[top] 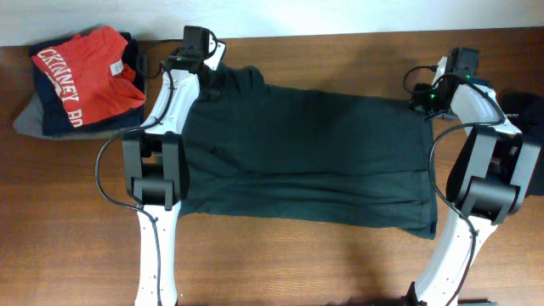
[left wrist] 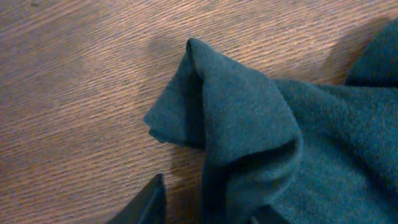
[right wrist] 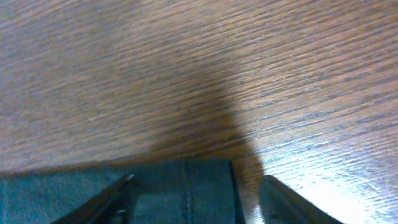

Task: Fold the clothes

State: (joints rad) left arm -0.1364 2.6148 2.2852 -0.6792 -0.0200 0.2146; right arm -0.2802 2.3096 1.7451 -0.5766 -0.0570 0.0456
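Note:
A dark grey-green T-shirt (top: 306, 153) lies spread flat across the middle of the wooden table. My left gripper (top: 214, 82) is at its far left corner. In the left wrist view the jaws (left wrist: 208, 208) are apart, with a raised, peaked fold of the sleeve (left wrist: 236, 118) between them. My right gripper (top: 422, 105) is at the shirt's far right corner. In the right wrist view the jaws (right wrist: 199, 199) are open and straddle the hemmed corner (right wrist: 186, 186), which lies flat on the wood.
A pile of folded clothes, with a red shirt with white lettering (top: 85, 72) on top of dark blue and grey garments, sits at the far left. Another dark garment (top: 523, 110) shows at the right edge. Both arms reach in from the near edge of the table, past the shirt's near corners.

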